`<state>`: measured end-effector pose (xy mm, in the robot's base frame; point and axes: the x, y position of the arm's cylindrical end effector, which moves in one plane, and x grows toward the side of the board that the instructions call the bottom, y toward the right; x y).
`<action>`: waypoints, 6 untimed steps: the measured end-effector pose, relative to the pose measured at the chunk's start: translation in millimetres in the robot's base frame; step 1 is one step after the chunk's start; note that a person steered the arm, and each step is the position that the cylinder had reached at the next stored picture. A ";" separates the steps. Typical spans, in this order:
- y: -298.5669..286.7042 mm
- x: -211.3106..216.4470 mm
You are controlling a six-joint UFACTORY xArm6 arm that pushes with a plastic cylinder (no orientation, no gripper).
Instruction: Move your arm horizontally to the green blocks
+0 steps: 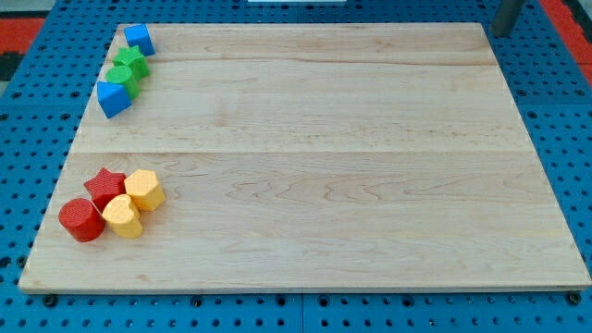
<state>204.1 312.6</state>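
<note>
Two green blocks sit at the board's upper left: a green star and a second green block just below it, touching it. A blue cube lies above them and a blue block below, all in one tight column. My tip is at the view's top right corner, at the board's far edge, far to the right of the green blocks. Only the lower end of the rod shows.
A cluster lies at the lower left: a red star, a yellow hexagon, a yellow block and a red cylinder. The wooden board rests on a blue pegboard.
</note>
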 end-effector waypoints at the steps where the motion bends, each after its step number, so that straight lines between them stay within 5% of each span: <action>1: -0.5 -2.1; 2: -4.4 23.9; 3: -79.4 84.4; 6: -78.2 84.5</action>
<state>288.6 234.4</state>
